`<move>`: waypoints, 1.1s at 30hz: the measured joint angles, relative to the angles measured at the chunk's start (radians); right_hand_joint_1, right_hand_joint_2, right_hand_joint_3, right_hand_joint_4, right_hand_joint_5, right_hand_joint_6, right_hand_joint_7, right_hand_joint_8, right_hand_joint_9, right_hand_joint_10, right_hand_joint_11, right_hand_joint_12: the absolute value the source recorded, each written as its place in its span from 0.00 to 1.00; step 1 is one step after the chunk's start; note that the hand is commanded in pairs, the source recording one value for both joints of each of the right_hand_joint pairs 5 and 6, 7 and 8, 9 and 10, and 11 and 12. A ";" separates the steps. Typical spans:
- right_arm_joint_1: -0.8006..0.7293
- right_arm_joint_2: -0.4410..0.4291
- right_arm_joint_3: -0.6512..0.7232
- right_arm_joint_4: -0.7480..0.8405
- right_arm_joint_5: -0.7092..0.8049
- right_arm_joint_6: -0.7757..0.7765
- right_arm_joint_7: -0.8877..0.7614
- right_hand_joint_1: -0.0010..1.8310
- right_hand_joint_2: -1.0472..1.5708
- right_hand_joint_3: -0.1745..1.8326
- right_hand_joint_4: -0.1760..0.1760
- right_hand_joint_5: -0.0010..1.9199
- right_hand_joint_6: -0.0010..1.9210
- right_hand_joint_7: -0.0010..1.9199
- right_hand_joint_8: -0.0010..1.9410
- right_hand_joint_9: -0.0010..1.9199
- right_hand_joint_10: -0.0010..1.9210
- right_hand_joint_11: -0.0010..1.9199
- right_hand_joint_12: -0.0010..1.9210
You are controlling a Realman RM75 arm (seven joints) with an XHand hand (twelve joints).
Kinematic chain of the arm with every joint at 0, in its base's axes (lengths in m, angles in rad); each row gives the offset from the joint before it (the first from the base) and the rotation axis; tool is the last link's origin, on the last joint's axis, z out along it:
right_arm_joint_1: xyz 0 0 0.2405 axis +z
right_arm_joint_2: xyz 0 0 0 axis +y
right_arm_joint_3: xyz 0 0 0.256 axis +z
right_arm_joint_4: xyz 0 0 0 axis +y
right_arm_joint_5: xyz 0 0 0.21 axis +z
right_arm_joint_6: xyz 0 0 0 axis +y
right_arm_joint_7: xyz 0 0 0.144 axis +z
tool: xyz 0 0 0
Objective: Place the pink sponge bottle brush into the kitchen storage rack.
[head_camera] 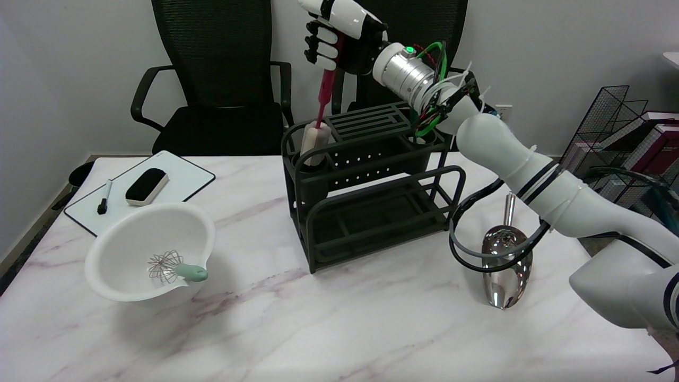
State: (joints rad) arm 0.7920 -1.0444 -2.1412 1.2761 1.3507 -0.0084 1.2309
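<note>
The right robot hand [324, 45] grips the pink sponge bottle brush [320, 119] by its handle, the sponge end sitting in the round cup at the kitchen storage rack [371, 185]'s upper left corner. No writing is readable. Bare counter [339, 329] lies open in front of the rack, between the white bowl [151, 249] and metal scoop [504, 265].

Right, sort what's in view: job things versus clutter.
Job: brush, held by the right hand with its sponge end in the rack.
Clutter: bowl, whisk, scoop, whiteboard, eraser, marker.

Pink-handled brush [323, 101], black rack [366, 180], white bowl [132, 249]
</note>
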 measured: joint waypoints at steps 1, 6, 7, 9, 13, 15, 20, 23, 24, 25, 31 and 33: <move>-0.001 -0.002 -0.001 -0.002 0.000 0.000 0.000 0.57 1.00 0.40 0.50 1.00 1.00 1.00 0.99 1.00 1.00 0.98 0.98; -0.004 -0.012 -0.006 -0.014 0.000 0.000 -0.003 0.57 1.00 0.40 0.50 1.00 1.00 1.00 0.99 1.00 1.00 0.98 0.98; -0.004 -0.014 -0.007 -0.016 0.000 0.000 -0.003 0.57 1.00 0.40 0.50 1.00 1.00 1.00 0.99 1.00 1.00 0.99 0.99; -0.005 -0.017 -0.008 -0.019 0.000 0.000 -0.004 0.57 1.00 0.39 0.50 1.00 1.00 1.00 0.99 1.00 1.00 0.99 0.99; -0.007 -0.022 -0.012 -0.025 -0.002 0.006 -0.005 0.57 1.00 0.38 0.50 1.00 1.00 1.00 0.99 1.00 1.00 0.99 0.99; -0.007 -0.025 -0.014 -0.028 -0.008 0.010 -0.006 0.57 1.00 0.37 0.50 1.00 1.00 1.00 0.99 1.00 1.00 0.99 0.99; -0.007 -0.034 -0.018 -0.037 -0.022 0.019 -0.007 0.57 1.00 0.36 0.50 1.00 1.00 1.00 0.99 1.00 1.00 0.99 0.99; -0.003 -0.039 -0.020 -0.041 -0.029 0.023 -0.007 0.56 1.00 0.36 0.50 1.00 1.00 1.00 0.99 1.00 1.00 0.99 0.99; -0.001 -0.041 -0.021 -0.042 -0.032 0.025 -0.007 0.56 1.00 0.36 0.50 1.00 1.00 1.00 0.99 1.00 1.00 0.99 0.99; 0.000 -0.043 -0.021 -0.044 -0.036 0.027 -0.007 0.56 1.00 0.36 0.50 1.00 1.00 1.00 0.99 1.00 1.00 0.99 0.99; 0.006 -0.053 -0.024 -0.060 -0.054 0.036 -0.007 0.56 1.00 0.34 0.50 1.00 1.00 1.00 0.99 1.00 1.00 0.99 0.99; 0.006 -0.057 -0.024 -0.067 -0.058 0.037 -0.008 0.56 1.00 0.34 0.50 1.00 1.00 1.00 0.99 1.00 1.00 0.99 0.99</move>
State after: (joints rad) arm 0.7975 -1.1010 -2.1655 1.2089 1.2929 0.0283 1.2233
